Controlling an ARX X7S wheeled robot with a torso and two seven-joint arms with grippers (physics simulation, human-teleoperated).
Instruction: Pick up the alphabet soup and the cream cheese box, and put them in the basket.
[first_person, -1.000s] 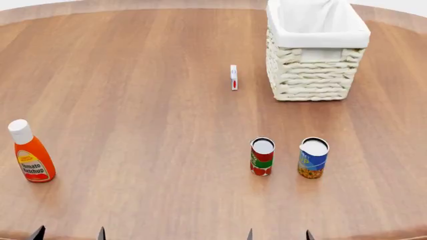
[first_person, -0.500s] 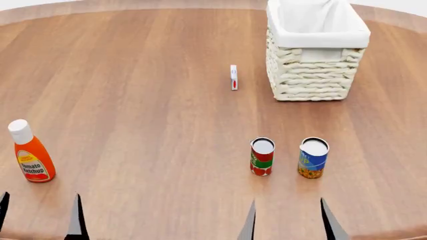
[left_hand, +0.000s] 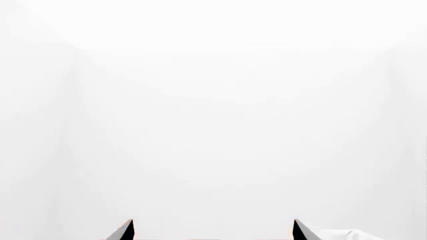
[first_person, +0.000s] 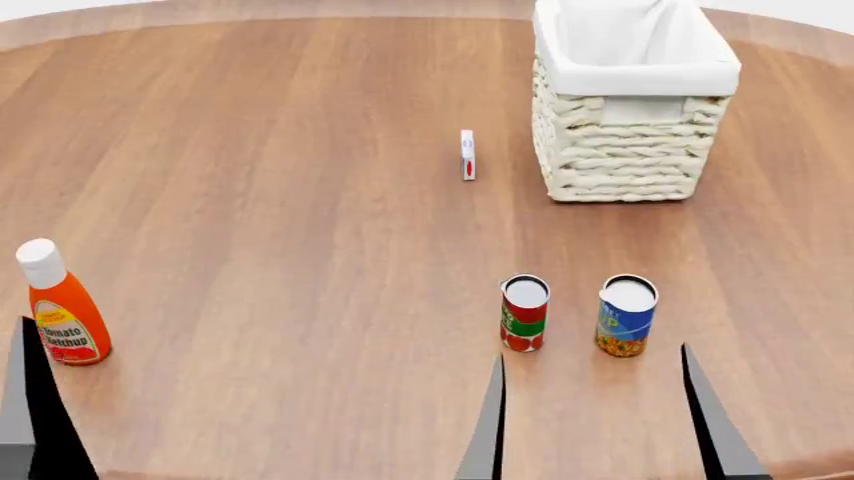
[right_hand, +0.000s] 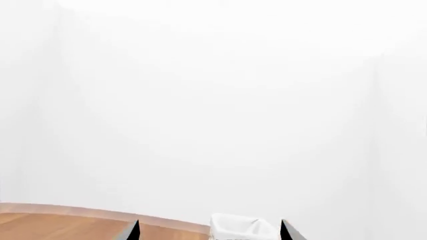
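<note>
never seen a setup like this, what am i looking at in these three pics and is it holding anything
A simulated two-armed robot at a wooden table. The wide picture is from its head camera; the two mostly white ones are from cameras near each wrist, aimed above the table. The dark spikes are fingertips: left tool, right tool, both open and holding nothing. On the table stand a ketchup bottle, a red can, a blue can, the cream cheese box on edge, and the basket.

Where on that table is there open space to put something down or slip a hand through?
Bare wood spans between the ketchup bottle and the cream cheese box, and the stretch between that box and the two cans. Tighter spots: the gap between the box and the basket, and between the red can and the blue can.
</note>
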